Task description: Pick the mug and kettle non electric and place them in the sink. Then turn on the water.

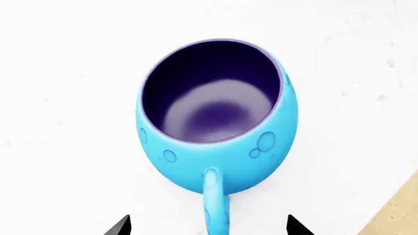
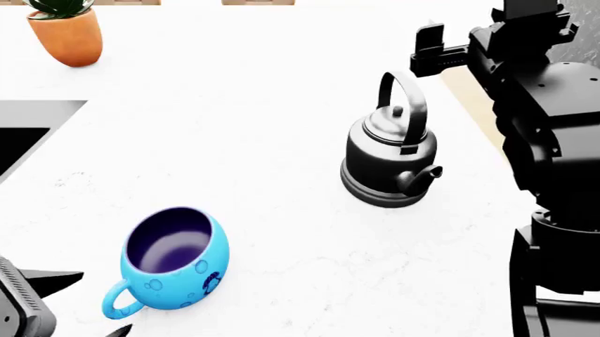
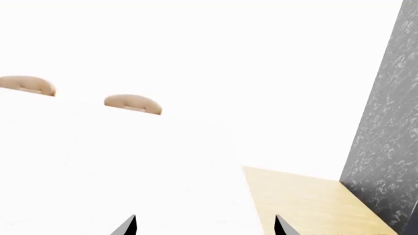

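Near the front left of the white surface (image 2: 281, 84) I have the left pincer (image 1: 207, 226) lined up on the round bulbous bright-blue mug (image 1: 219, 115) with its dark purple inside; the two black tips stand wide apart on either side of the small loop handle (image 1: 216, 203) and hold nothing, with the mug upright and not yet touched. To do this pick well, I judge I should ease forward until the tips pass either side of the handle or reach the rim, keep the wrist level so the bulging wall does not get nudged and roll the mug away, and only then close; the smooth rounded body looks likely to slip, so the handle or rim seems the safer hold. My right pincer (image 3: 203, 226) is raised off to the right, its tips spread and empty, looking past the surface's far edge. I count one mug, and one squat dark grey metal kettle (image 2: 389, 158) with a tall arched handle, standing upright well to the mug's right. Only a corner of the black sink (image 2: 24, 137) with its grey rim shows at the left edge, well apart from both. One orange plant pot (image 2: 67, 34) sits at the far left corner.
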Robot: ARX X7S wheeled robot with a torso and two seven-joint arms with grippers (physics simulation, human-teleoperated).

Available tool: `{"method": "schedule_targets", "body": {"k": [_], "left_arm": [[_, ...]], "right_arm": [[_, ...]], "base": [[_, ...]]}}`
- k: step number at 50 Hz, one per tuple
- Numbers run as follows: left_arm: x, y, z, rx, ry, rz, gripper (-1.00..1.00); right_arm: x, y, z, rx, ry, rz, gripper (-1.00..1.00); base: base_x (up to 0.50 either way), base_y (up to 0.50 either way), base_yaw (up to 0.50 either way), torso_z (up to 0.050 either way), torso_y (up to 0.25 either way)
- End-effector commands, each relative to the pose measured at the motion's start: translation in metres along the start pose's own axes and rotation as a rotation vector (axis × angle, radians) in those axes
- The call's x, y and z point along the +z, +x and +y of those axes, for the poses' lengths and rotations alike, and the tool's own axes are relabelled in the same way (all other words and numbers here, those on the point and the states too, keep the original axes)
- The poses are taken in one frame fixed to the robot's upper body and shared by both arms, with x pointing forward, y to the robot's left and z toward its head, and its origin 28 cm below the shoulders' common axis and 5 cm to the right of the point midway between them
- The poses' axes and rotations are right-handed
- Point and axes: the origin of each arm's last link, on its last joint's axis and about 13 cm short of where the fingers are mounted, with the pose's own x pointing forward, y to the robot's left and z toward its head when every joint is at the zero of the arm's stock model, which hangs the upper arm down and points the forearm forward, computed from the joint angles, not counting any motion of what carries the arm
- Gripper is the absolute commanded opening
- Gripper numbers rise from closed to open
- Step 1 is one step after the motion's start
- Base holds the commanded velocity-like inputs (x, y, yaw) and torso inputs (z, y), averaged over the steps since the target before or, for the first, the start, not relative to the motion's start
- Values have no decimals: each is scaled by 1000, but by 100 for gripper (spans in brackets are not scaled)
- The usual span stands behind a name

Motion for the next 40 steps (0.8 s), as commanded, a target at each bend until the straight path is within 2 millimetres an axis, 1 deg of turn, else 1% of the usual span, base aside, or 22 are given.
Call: {"method": "schedule_targets", "body": {"k": [1,13,19,25,35,36,40], "left_arm": [[10,18,-4,-71,26,25,100],[9,29,1,-89,15,23,100],[5,32,5,-79,-6,28,100],[2,31,9,-65,-17,32,100],[4,22,10,-35,-22,27,100],[5,22,10,-34,-18,19,-100],[9,21,7,-40,0,-24,-100]], "right_arm": [[-3,-2,-3,-8,-1,6,100],[-2,-2,-4,-13,-6,8,100],[-3,-2,-4,-14,-7,9,100],[-3,-1,-4,-15,-6,10,100],[-4,-1,-3,-13,-6,13,100],[-4,-1,-3,-13,-5,13,100],[-5,0,-4,-14,-6,14,100]], "base": [[0,0,0,0,0],[0,0,0,0,0],[0,0,0,0,0],[0,0,0,0,0],[0,0,0,0,0],[0,0,0,0,0],[0,0,0,0,0]]}}
